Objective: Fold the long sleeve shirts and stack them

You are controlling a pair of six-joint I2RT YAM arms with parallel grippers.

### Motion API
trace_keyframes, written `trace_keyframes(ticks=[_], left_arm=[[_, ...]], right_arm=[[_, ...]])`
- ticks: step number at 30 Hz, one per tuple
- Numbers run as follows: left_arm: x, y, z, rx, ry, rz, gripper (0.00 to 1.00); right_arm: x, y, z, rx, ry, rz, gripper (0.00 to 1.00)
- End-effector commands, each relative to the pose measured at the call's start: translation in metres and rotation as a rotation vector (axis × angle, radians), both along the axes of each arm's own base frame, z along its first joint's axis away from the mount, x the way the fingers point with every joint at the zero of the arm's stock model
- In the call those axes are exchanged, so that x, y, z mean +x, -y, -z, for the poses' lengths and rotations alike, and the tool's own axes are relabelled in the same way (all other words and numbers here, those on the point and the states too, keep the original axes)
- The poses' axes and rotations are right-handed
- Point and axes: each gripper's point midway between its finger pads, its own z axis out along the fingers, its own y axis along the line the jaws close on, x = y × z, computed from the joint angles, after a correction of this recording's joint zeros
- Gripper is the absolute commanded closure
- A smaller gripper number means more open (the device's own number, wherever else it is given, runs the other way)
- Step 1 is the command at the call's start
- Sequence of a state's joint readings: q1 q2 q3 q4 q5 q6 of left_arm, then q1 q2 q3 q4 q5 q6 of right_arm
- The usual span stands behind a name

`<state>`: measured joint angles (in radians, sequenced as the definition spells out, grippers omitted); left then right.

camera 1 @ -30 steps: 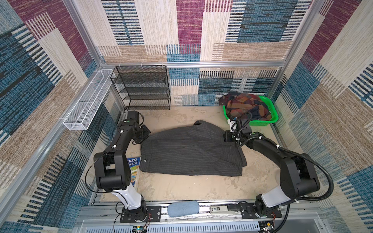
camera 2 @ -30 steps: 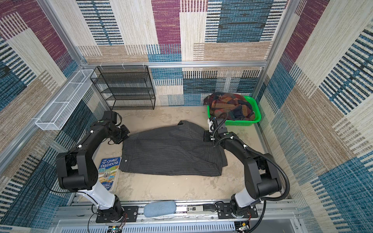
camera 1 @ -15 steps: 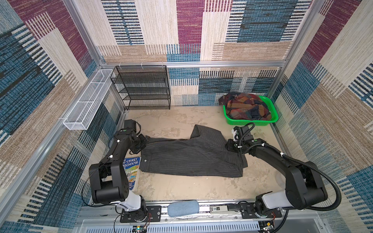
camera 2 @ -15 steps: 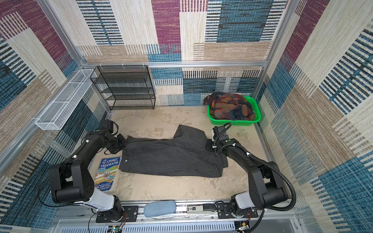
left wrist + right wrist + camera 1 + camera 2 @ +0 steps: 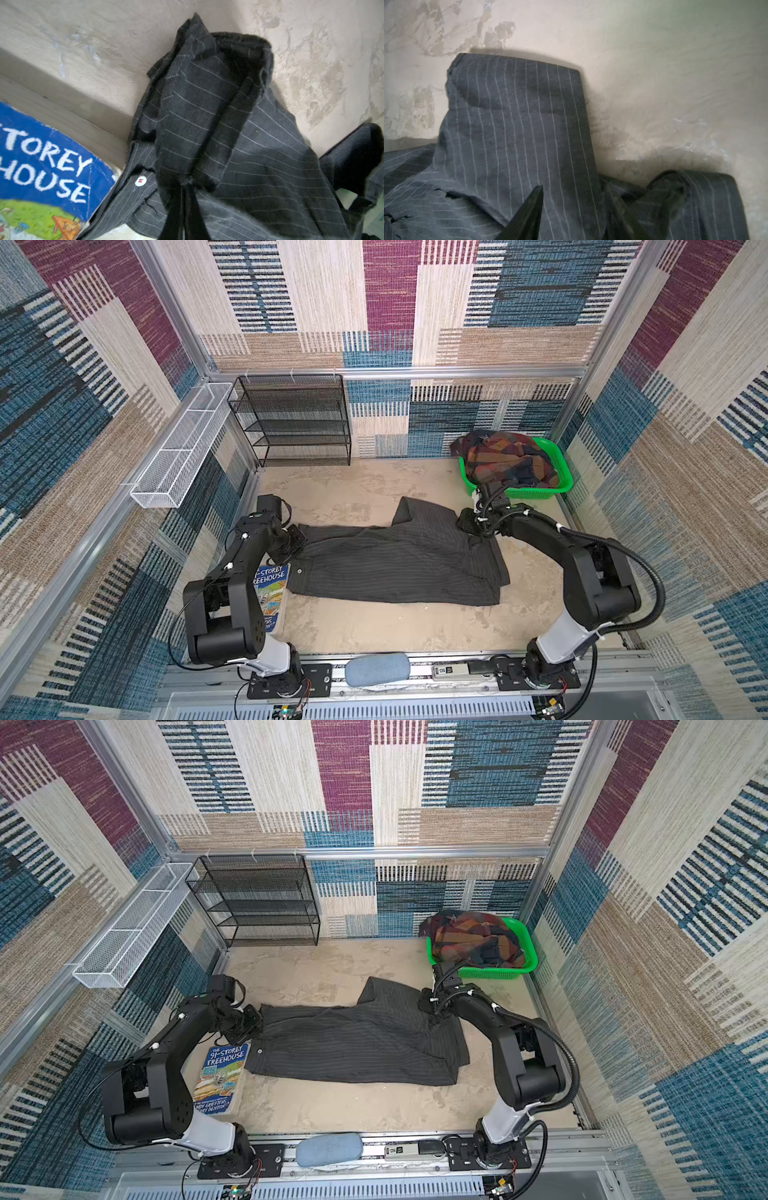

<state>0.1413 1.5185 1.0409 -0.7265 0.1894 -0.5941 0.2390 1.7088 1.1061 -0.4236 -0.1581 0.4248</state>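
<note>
Nothing folded yet: my left gripper point(image 5: 184, 185) pinches the grey shirt point(image 5: 395, 564), right gripper point(image 5: 574, 189) sits half-open, plaid shirt point(image 5: 505, 462) in basket point(image 5: 532, 492).

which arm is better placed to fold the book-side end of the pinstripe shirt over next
Probably left: the left fingers pinch the pinstripe shirt at that end; the right fingers stand open over the far end.

charcoal pinstriped shirt point(image 5: 395, 568), partly spread — plaid shirt point(image 5: 505, 464), heaped in basket point(image 5: 536, 491)

charcoal shirt point(image 5: 395, 568) has thin pale pinstripes, plaid shirt point(image 5: 503, 460) is rust, orange, navy, basket point(image 5: 532, 492) is bright green
</note>
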Motion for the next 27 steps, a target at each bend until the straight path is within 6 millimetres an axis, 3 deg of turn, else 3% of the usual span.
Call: trace_keyframes(ticks=[1,6,12,18,27], left_arm=[[0.001,0.002,-0.002,-0.001,0.017,0.025,1.0],[0.001,0.001,0.001,0.003,0.014,0.019,1.0],[0.001,0.0,0.004,0.008,0.002,0.011,1.0],[0.003,-0.002,0.003,0.016,0.004,0.006,1.0],[0.01,0.002,-0.01,-0.003,0.05,0.021,1.0]], right_arm=[[0.017,-0.007,0.001,-0.003,0.04,-0.049,0.46],[0.036,-0.018,0.006,0.039,0.061,-0.114,0.48],[0.049,-0.031,0.0,0.114,0.099,-0.181,0.73],[0.058,-0.035,-0.027,0.131,0.17,-0.221,0.92],[0.048,-0.046,-0.082,0.137,0.318,-0.38,0.98]])
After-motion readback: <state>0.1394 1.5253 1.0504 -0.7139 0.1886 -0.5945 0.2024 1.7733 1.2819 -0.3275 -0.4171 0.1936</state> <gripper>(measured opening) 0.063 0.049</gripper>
